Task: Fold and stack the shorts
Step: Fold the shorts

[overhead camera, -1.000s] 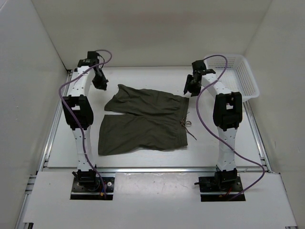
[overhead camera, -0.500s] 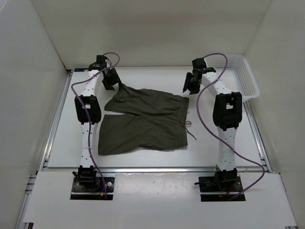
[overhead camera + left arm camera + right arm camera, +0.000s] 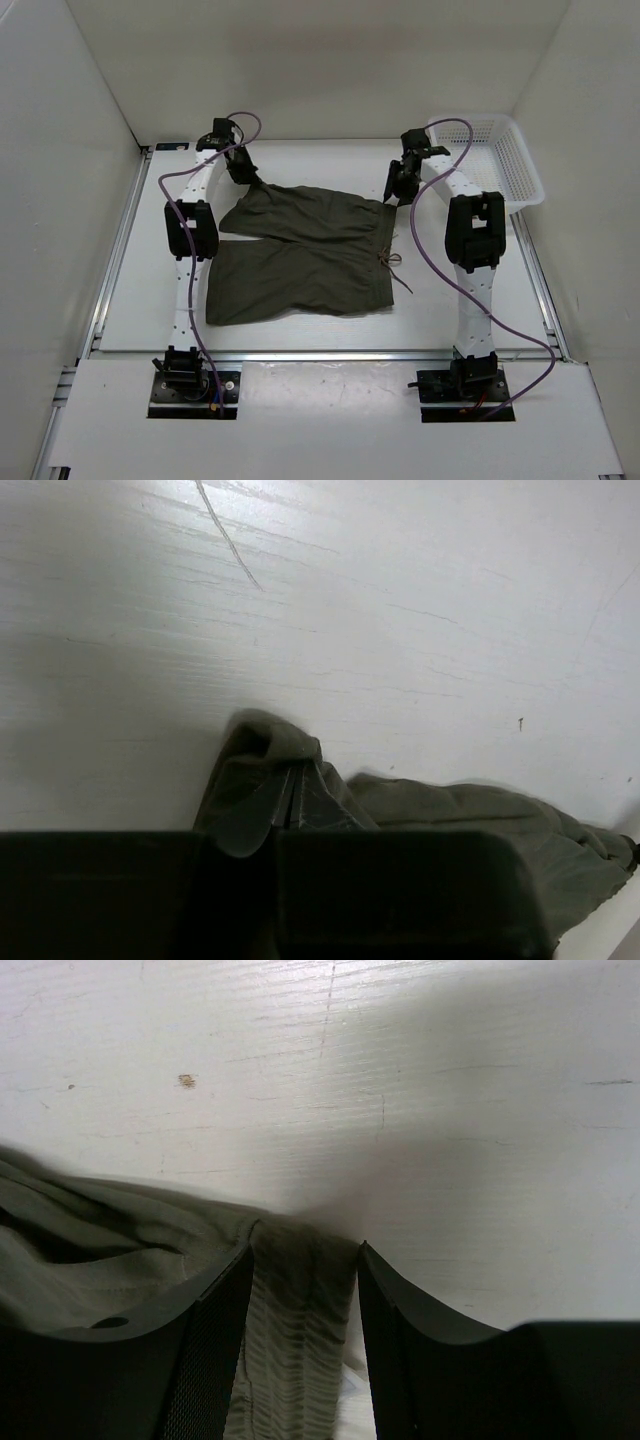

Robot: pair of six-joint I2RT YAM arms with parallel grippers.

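The shorts (image 3: pixel 300 255) lie spread flat at the centre of the white table (image 3: pixel 135 290), legs toward the left of the overhead frame, waistband (image 3: pixel 298 1345) and drawstring cord (image 3: pixel 397 262) toward the right. The left gripper (image 3: pixel 291 798) sits at the upper left corner of the cloth, at a leg hem. Its jaws are pressed together on a small raised fold of olive fabric. The right gripper (image 3: pixel 303 1290) is at the upper right corner. Its fingers (image 3: pixel 210 1335) are spread apart and straddle the gathered waistband, which fills the gap between them unclamped. A white basket (image 3: pixel 512 172) stands in the upper right.
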